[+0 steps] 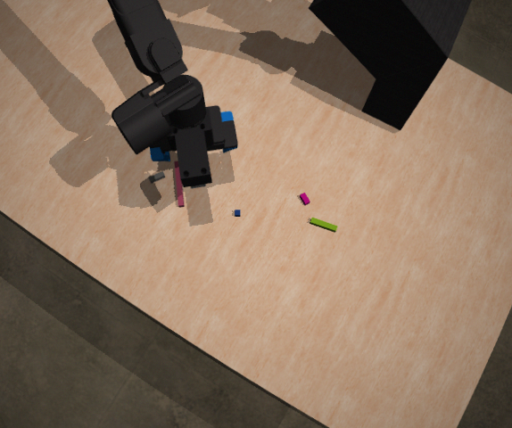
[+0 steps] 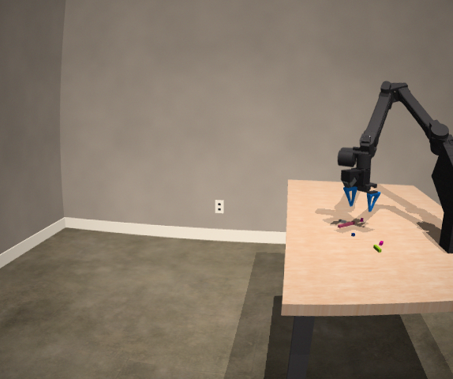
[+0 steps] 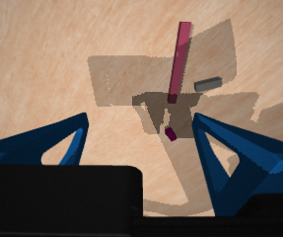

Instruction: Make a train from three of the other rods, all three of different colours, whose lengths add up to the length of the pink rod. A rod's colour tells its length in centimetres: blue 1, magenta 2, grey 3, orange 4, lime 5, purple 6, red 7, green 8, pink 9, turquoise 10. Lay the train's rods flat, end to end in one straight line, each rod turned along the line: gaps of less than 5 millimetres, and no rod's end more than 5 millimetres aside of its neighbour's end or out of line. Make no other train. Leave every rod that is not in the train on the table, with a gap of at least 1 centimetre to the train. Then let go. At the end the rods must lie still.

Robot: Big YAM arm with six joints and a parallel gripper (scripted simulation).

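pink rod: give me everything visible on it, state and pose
The pink rod is a long, slim square-section bar, matte and uniform in colour, the longest rod in view. It lies flat on the table, partly in the arm's shadow, with nothing gripping it: the open gripper hangs above its near end. The grey rod lies close beside it, apart. In the top view the gripper hides its upper end.
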